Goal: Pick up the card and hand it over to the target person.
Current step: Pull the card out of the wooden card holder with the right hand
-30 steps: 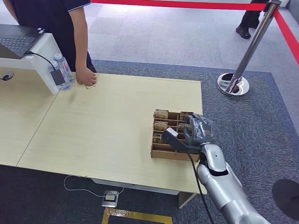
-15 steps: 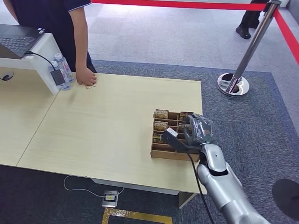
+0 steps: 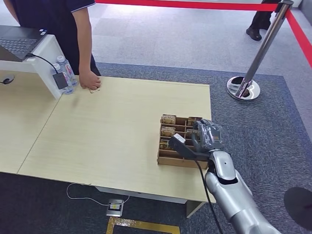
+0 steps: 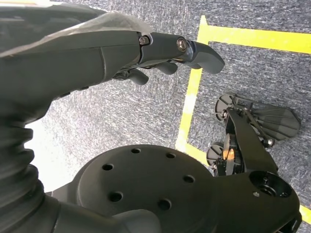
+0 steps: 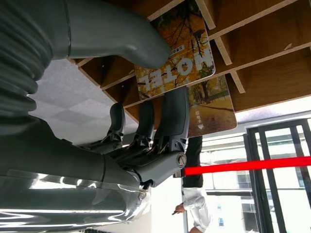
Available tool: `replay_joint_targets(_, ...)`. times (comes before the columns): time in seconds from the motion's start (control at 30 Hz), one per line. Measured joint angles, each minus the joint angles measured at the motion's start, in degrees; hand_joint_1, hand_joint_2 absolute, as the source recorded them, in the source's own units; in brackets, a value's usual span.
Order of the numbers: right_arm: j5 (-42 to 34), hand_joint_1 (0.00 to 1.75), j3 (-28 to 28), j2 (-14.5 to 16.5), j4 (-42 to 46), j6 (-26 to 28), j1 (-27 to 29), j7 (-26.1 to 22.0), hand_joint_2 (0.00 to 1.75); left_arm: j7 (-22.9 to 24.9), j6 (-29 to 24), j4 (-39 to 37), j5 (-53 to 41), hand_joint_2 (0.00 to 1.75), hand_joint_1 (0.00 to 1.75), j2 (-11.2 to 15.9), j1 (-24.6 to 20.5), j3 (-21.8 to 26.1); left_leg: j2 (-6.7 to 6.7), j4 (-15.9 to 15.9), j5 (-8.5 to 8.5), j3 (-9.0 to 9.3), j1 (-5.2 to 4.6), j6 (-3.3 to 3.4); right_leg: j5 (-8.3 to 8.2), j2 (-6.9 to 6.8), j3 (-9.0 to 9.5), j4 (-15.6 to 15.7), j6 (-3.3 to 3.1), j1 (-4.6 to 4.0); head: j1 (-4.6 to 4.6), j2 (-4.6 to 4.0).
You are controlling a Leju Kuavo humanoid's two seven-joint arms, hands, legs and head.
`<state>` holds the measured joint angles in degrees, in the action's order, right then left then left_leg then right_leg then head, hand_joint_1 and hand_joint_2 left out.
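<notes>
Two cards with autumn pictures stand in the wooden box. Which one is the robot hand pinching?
The HOTEL card with yellow trees: the right robot hand has its thumb on the card's face and fingers behind it. The second card stands behind it, untouched.

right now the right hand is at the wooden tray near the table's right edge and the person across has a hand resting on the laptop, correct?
Not quite. The person's hand rests on the bare table beside the water bottles, not on the laptop, as the head view shows. The rest holds: the right hand is at the wooden tray near the table's right edge.
</notes>
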<state>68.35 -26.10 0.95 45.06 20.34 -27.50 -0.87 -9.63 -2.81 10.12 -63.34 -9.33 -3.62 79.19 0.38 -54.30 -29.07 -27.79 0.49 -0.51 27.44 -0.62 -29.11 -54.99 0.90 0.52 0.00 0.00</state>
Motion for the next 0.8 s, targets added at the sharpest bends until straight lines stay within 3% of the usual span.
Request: replay_joint_targets(0.8, 0.4, 1.13, 2.5, -0.3, -3.3, -0.2, -0.5, 1.1, 1.75, -0.1, 0.8, 0.0, -1.0, 1.75, 0.0, 0.3, -0.1, -0.9, -0.05, 0.0, 0.05, 0.12, 0.0, 0.02, -0.03, -0.05, 0.16, 0.0, 0.01, 0.0, 0.0, 0.0)
